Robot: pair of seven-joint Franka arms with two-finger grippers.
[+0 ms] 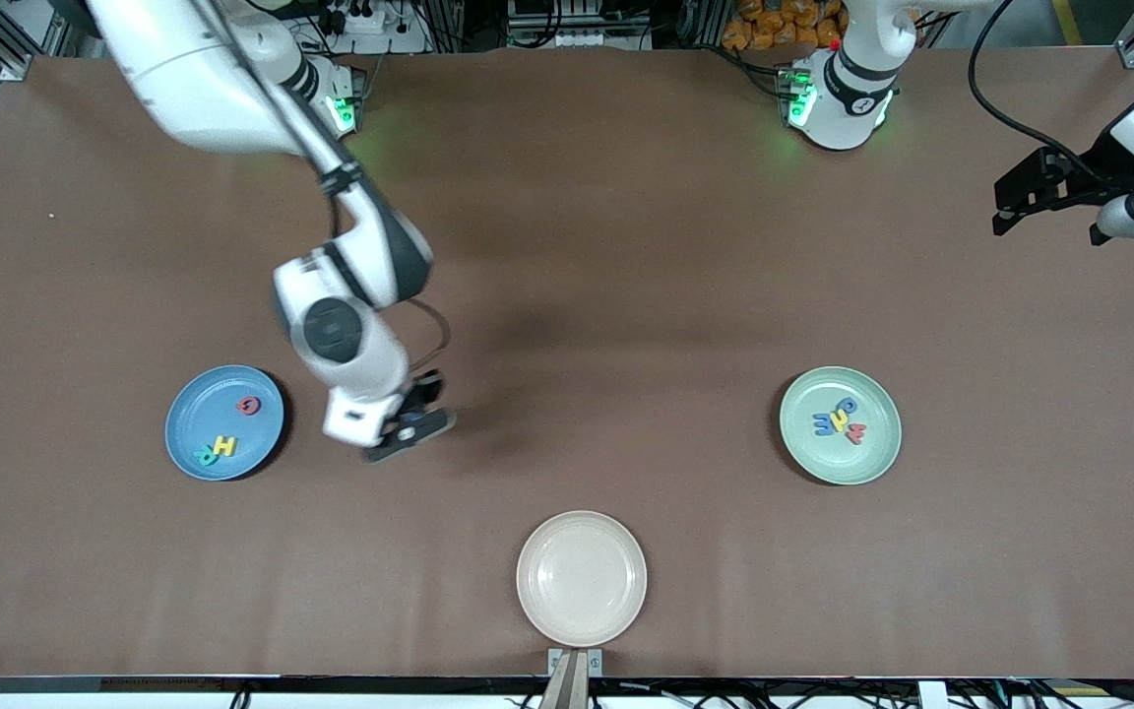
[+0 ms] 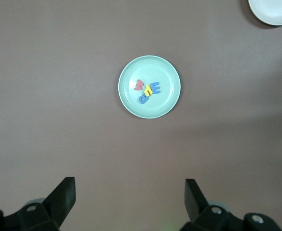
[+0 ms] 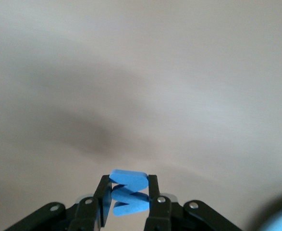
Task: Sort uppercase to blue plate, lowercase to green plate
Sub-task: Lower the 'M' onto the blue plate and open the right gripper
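Right gripper [image 3: 126, 199], lower centre, clamps the angular blue letter [image 3: 128, 192]. Left gripper [image 2: 130, 204] waits, jaws apart. Blue plate [image 1: 195, 409] carries three letters; green plate [image 1: 872, 453] four; cream plate [image 1: 582, 578] bare.

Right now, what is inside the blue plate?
The blue plate holds three letters: red round letter, yellow H, teal R. Nothing covers it; right claw holds the blue N.

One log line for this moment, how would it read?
right gripper: shut on blue N, beside blue plate | left gripper: open, waiting above green plate
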